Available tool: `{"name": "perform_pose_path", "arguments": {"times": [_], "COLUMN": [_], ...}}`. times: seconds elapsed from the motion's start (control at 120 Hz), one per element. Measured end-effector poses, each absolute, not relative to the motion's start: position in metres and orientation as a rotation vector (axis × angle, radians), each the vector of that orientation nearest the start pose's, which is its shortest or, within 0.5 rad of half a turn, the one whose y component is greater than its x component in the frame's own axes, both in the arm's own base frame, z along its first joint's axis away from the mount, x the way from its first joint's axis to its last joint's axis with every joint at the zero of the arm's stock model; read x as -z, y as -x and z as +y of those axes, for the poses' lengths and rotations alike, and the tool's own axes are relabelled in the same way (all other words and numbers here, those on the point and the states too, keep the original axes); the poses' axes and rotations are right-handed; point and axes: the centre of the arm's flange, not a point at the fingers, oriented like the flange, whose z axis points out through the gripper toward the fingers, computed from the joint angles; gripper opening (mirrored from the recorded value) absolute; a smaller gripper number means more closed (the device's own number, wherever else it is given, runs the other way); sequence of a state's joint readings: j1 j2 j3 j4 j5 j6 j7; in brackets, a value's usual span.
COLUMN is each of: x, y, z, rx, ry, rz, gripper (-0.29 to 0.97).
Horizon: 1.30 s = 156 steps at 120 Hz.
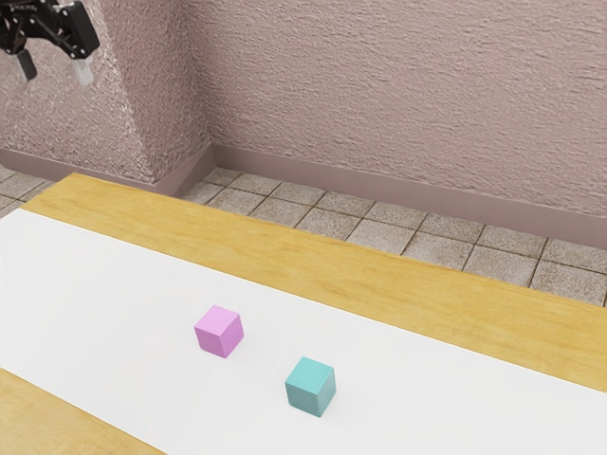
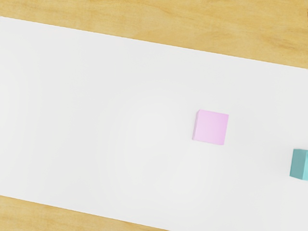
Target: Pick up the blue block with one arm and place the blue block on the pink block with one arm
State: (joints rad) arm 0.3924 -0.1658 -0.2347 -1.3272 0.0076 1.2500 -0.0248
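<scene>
A pink block (image 1: 219, 331) rests on the white mat (image 1: 114, 303) near the table's middle. A blue, teal-tinted block (image 1: 310, 386) stands on the mat a short way toward the exterior view's right and nearer the front edge, apart from the pink one. My gripper (image 1: 55, 68) hangs high in the exterior view's upper left corner, far above and away from both blocks, its fingers spread open with nothing between them. From the wrist camera, the pink block (image 2: 210, 126) lies flat on the mat (image 2: 96, 120) and the blue block (image 2: 300, 164) is cut off by the frame's edge.
The wooden table (image 1: 379, 275) shows as bands on both sides of the white mat. Behind it are a tiled floor (image 1: 427, 232) and a rough pink wall (image 1: 379, 85) with a corner.
</scene>
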Motion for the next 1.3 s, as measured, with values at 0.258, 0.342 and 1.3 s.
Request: {"name": "perform_pose_path", "arguments": {"times": [0.258,0.342,1.3], "x": [-0.789,-0.745,-0.427], "y": [-0.441,-0.461,-0.446], "z": [-0.028,-0.066,-0.214], "rx": [0.153,0.02,-0.241], "ry": [3.085,3.102,3.148], "rz": [-0.067,0.049,0.234], "gripper": [0.68,0.68,0.68]}}
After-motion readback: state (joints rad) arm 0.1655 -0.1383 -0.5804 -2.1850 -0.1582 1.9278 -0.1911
